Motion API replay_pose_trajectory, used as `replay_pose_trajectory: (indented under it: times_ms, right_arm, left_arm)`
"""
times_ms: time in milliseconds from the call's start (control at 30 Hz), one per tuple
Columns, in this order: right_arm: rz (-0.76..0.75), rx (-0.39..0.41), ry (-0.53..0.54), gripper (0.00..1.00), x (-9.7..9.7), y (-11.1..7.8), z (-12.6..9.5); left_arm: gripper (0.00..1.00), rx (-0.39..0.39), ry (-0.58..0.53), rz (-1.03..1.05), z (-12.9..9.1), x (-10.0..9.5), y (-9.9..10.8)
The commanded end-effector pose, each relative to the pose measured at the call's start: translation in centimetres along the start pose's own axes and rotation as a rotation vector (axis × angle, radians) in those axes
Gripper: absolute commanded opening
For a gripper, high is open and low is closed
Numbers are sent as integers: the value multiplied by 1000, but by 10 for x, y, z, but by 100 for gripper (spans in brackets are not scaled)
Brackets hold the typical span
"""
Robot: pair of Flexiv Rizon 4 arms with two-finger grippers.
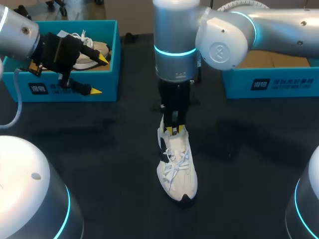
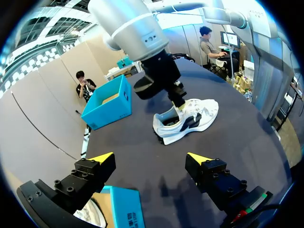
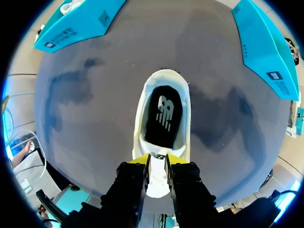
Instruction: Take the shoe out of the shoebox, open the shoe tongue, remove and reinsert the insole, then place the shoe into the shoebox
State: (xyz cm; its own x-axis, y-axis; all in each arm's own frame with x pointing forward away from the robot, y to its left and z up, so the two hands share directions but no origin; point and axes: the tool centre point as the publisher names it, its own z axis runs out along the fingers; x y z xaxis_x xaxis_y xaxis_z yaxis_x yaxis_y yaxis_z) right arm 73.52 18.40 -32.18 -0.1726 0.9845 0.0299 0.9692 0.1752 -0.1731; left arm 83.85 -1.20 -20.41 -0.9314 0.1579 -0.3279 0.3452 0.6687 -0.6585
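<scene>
Because the right gripper (image 3: 157, 161) is clenched on the tongue (image 3: 157, 183) alone, with the white flap pinched between its 2 close-set fingers (image 3: 137, 164), nothing pins the shoe (image 1: 177, 169) to the table (image 1: 109, 149). It stands on its sole near the middle, well apart from the left shoebox (image 1: 107, 79) and the right shoebox (image 1: 269, 82). The likeliest trouble is that a pull meant to open the tongue lifts or drags the whole shoe instead, or tips it onto its side, since the laces (image 1: 174, 164) look done up and would pass the pull into the upper. A second risk is the thin flap slipping out of the pinch, because the grip seems to sit near its top edge. The black insole (image 3: 164, 118) lies flat inside the opening ahead of the fingers, and a tongue only half folded back would leave little room to reach it. The left gripper (image 1: 98, 74) hangs released, its 2 yellow tips wide apart, over the left shoebox, where a second shoe (image 1: 92, 50) lies. From there it gives no bracing, and bringing it across would crowd the right arm at the heel.
</scene>
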Motion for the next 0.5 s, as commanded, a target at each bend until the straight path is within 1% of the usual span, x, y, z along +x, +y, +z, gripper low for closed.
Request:
replay_pose_trajectory:
  times_ms: [33,167,267,333,367,500]
  right_arm:
    - [-5,16,0,20,-2,6,11]
    - [2,-34,-55,21,-5,-2,-10]
    - [-1,-64,-66,22,-7,-4,-16]
    - [-6,-62,-66,23,-8,-2,-14]
    - [-16,-47,-59,23,-8,1,-8]
    - [-36,-50,-39,22,-5,10,7]
  left_arm:
    - [100,-3,2,0,0,0,0]
    - [100,-3,2,0,0,0,0]
    - [100,-3,2,0,0,0,0]
    - [100,-3,2,0,0,0,0]
    - [100,-3,2,0,0,0,0]
    - [100,-3,2,0,0,0,0]
